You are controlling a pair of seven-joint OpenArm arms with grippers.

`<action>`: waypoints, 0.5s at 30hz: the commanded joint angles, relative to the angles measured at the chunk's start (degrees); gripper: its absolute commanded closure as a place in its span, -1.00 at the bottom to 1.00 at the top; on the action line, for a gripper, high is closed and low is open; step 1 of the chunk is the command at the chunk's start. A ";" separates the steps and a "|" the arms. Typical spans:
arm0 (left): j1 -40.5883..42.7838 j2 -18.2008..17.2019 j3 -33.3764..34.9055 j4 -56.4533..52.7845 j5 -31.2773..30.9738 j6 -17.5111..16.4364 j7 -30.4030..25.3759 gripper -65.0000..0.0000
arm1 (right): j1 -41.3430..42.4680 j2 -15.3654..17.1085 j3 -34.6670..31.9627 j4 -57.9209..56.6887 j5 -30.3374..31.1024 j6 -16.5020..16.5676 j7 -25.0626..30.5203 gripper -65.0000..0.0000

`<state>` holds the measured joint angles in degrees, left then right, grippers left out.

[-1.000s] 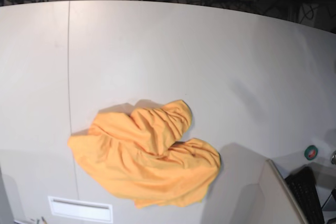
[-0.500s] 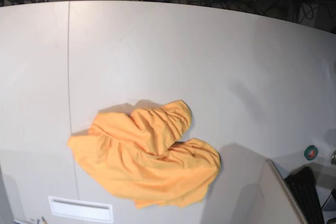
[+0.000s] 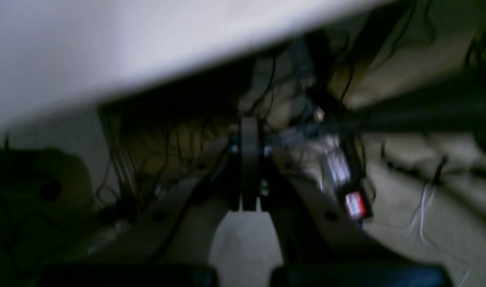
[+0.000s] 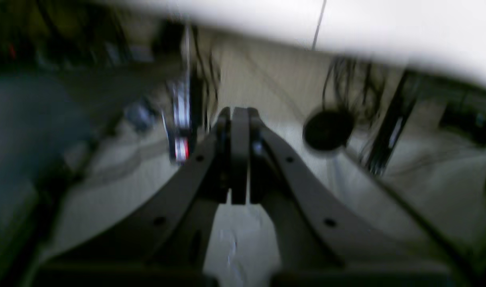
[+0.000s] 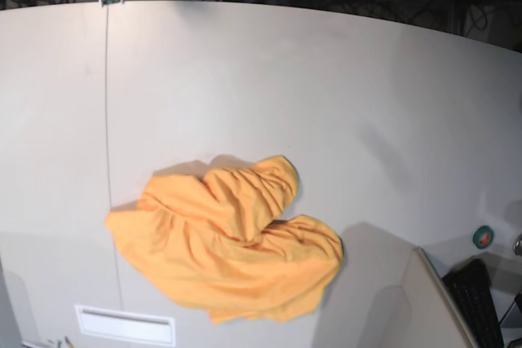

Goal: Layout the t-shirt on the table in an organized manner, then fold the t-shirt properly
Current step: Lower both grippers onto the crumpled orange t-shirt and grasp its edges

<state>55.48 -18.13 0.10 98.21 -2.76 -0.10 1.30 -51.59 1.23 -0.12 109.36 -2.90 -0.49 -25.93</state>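
Both grippers (image 3: 248,159) (image 4: 239,155) closed, empty.

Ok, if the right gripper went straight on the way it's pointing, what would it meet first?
The shut right gripper points past the table edge at floor between cables; nothing nearer shows, though blur leaves depth unclear.
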 commanded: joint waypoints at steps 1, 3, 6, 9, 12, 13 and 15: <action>-1.46 -0.29 0.12 3.10 -1.94 0.41 2.26 1.00 | 1.18 0.13 0.08 2.16 -0.22 0.01 0.83 1.00; -5.68 -0.20 0.21 6.45 -7.04 0.41 9.12 1.00 | 4.87 0.13 0.08 3.30 -0.22 0.01 0.75 1.00; -15.00 -0.20 0.39 7.94 -15.30 0.41 18.00 1.00 | 12.34 0.04 0.16 3.30 0.13 0.01 -0.40 1.00; -24.06 0.06 0.56 7.41 -21.02 0.41 25.29 0.56 | 20.60 0.30 0.52 3.03 6.46 0.10 -6.46 1.00; -31.62 2.35 0.39 4.34 -23.04 0.41 27.58 0.07 | 29.40 0.30 3.86 1.89 14.72 0.10 -13.67 0.39; -33.99 2.88 0.39 2.58 -23.04 0.41 27.58 0.02 | 32.56 0.30 4.91 0.48 17.45 0.10 -15.34 0.14; -38.30 3.67 0.47 -1.12 -23.04 0.41 27.75 0.01 | 39.07 0.48 6.58 -4.09 21.93 0.18 -17.63 -0.24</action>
<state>17.47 -14.06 0.93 96.44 -25.78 -0.05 29.87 -12.97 1.69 6.39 104.40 18.96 -0.34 -44.14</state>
